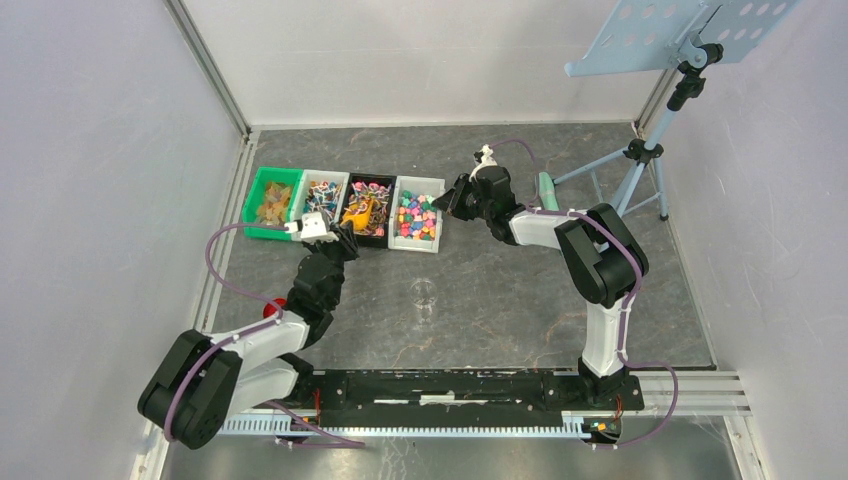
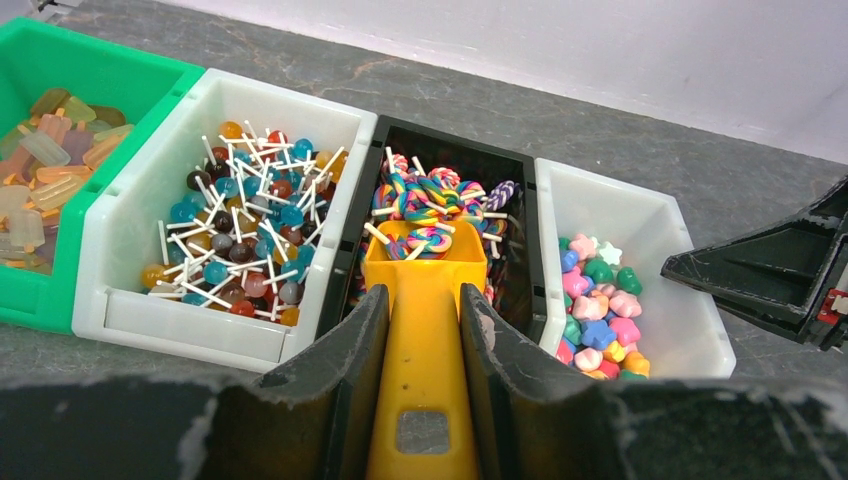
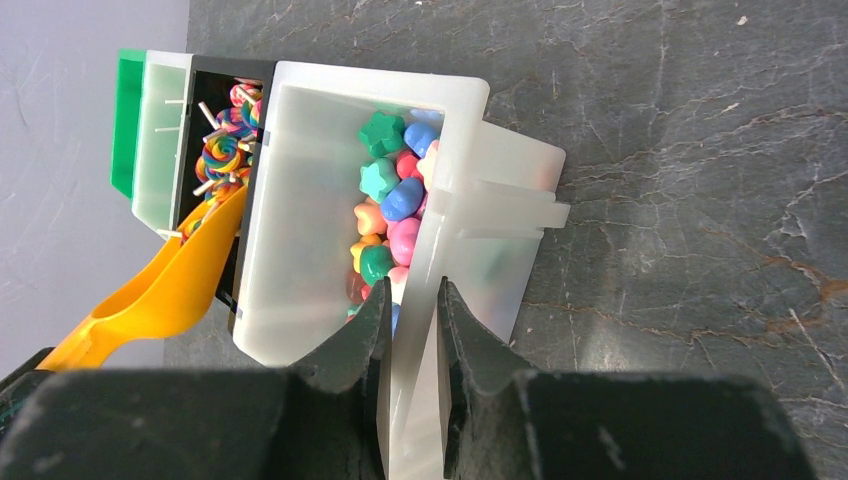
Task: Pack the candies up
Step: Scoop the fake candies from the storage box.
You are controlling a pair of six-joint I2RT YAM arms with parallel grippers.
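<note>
A red thing (image 1: 270, 308) is peeking out beside the left arm, mostly hidden by it. The candies (image 2: 598, 310) are lying in four bins standing side by side in a row. The green bin (image 2: 110, 60) is holding pale ice-lolly shapes, and the left wrist view is cutting off its left part. The white bin (image 2: 190, 325) next to it is holding ball lollipops (image 2: 240, 225). The left gripper (image 2: 424, 300) is clamping the scoop (image 2: 425, 350) by its handle, jaws narrow against both sides. The scoop's bowl is sitting in the black bin (image 2: 455, 155) with a swirl lollipop (image 2: 428, 240) in it, hiding much of that bin's contents. Nearer the arms, a clear thing (image 1: 425, 290) on the table is showing too faintly to make out. The right bin (image 2: 640, 220) is holding star-like shapes. The right gripper (image 3: 412, 295) is pinching that bin's wall, jaws narrow. A stand (image 1: 660, 35) is being cut off at the top right.
</note>
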